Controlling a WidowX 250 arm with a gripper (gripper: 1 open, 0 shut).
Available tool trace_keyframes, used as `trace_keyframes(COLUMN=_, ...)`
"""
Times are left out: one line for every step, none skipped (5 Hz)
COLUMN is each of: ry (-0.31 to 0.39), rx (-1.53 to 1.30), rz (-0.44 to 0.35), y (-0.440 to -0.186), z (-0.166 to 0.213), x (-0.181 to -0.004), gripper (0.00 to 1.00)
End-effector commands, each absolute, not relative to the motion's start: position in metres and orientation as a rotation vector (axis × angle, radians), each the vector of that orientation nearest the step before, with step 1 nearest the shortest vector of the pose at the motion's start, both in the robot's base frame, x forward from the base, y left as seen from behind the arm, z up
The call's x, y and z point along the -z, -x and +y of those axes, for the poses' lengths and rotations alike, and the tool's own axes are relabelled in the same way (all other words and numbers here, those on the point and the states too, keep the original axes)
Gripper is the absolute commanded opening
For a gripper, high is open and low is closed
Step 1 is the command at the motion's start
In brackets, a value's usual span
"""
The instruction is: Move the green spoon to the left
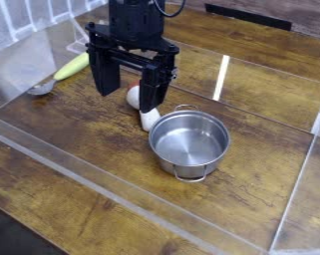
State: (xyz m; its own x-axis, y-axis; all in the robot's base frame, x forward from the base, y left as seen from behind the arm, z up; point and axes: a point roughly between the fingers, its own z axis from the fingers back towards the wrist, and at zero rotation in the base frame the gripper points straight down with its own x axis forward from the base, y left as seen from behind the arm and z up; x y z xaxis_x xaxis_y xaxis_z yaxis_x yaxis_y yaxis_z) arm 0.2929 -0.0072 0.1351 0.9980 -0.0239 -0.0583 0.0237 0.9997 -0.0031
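the gripper (128, 88) hangs over the middle of the table (83, 139), pointing straight down, its two dark fingers (107, 74) spread wide with nothing between them. it holds nothing and touches nothing that can be made out.

the green spoon (67, 70) lies at the left of the view, reaching close to the gripper's left finger, near the clear wall (23, 65) on that side. its pale yellow-green handle runs up and to the right; its small silver bowl sits at the lower left end, close to the wall. it rests flat on the wood.

just behind and below the gripper's right finger lies a white utensil (149, 118), with a rounded reddish end showing beside the finger. part of it is hidden by the gripper, so its full shape cannot be told.

a metal pot (189, 140) stands upright to the lower right of the gripper, just beside the white utensil, its inside bare and shiny, a small handle at its near rim.

the table is dark wood planks, ringed by low clear panels.
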Motion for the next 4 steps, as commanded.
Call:
trace_keyframes(ry=0.001, rx=0.02, rz=0.082, y=-0.293, z=-0.002, x=-0.126, gripper=1.0)
trace_keyframes(ry=-0.001, rx=0.001, rz=0.086, y=-0.298, z=0.016, x=-0.122, gripper=1.0)
trace_keyframes(ry=-0.011, rx=-0.028, rz=0.052, y=-0.306, z=0.047, x=-0.124, gripper=1.0)
trace_keyframes(ry=-0.024, rx=-0.061, rz=0.015, y=-0.318, z=0.082, x=-0.126, gripper=1.0)
